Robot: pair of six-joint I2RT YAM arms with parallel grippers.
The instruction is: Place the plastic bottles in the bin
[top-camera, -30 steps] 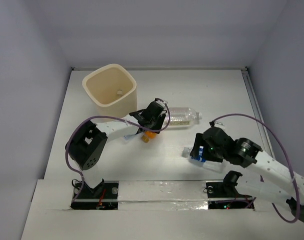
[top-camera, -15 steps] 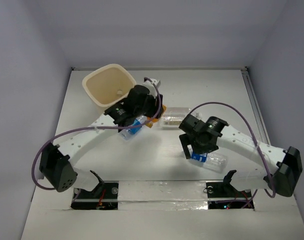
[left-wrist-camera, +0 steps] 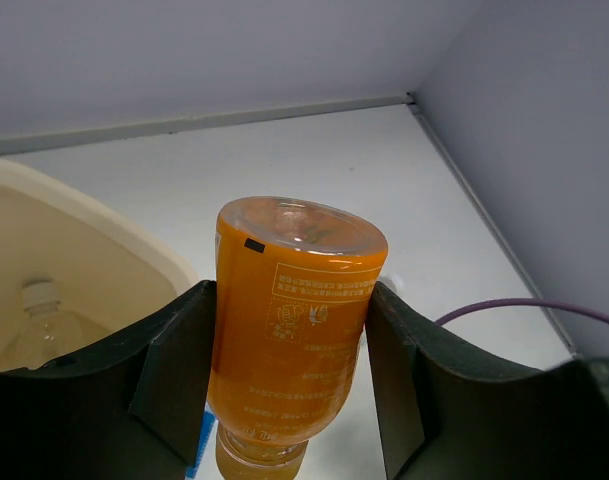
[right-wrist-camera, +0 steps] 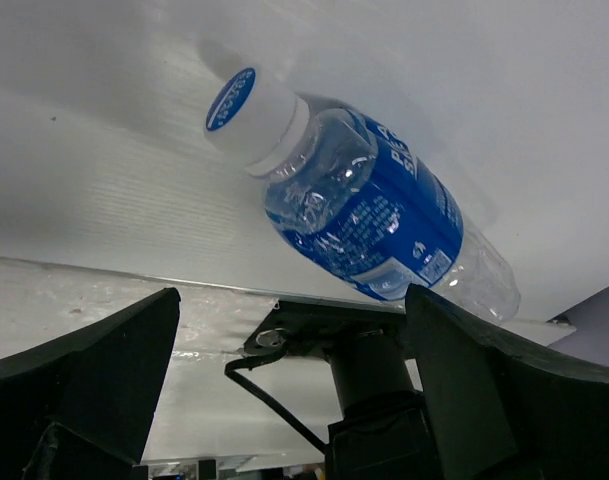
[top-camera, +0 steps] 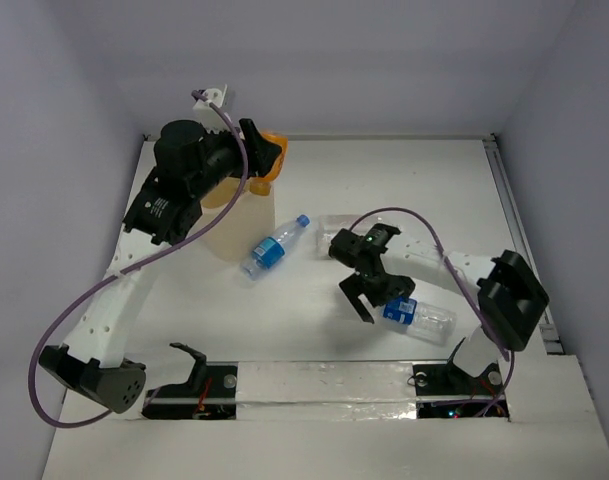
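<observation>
I am holding the orange bottle point(left-wrist-camera: 294, 330) in my left claw point(left-wrist-camera: 289, 385). The claw is about half way open, and its two fingers point(left-wrist-camera: 174, 370) are pressing on both sides of the bottle. The flat bottom of the bottle is pointing up. I am holding it up high in the air, close to the rim of the bin point(left-wrist-camera: 94, 225). From the top view it is sitting by the far right corner of the bin point(top-camera: 246, 222), but I cannot tell if it is right over the hole. A clear bottle point(left-wrist-camera: 39, 305) with a white cap is lying inside the bin.

My right claw point(top-camera: 362, 300) is hanging low over the table point(top-camera: 424, 190) and is gaping as wide as it goes. It is holding nothing. A blue-label bottle point(right-wrist-camera: 369, 215) with a white and blue cap is lying on its side just beside this claw, near the front edge of the table. It is not sitting between the fingers point(right-wrist-camera: 84, 370).

The other blue-label bottle point(top-camera: 274, 245) is lying on the table just next to the bin, with its cap pointing away from the bin.
</observation>
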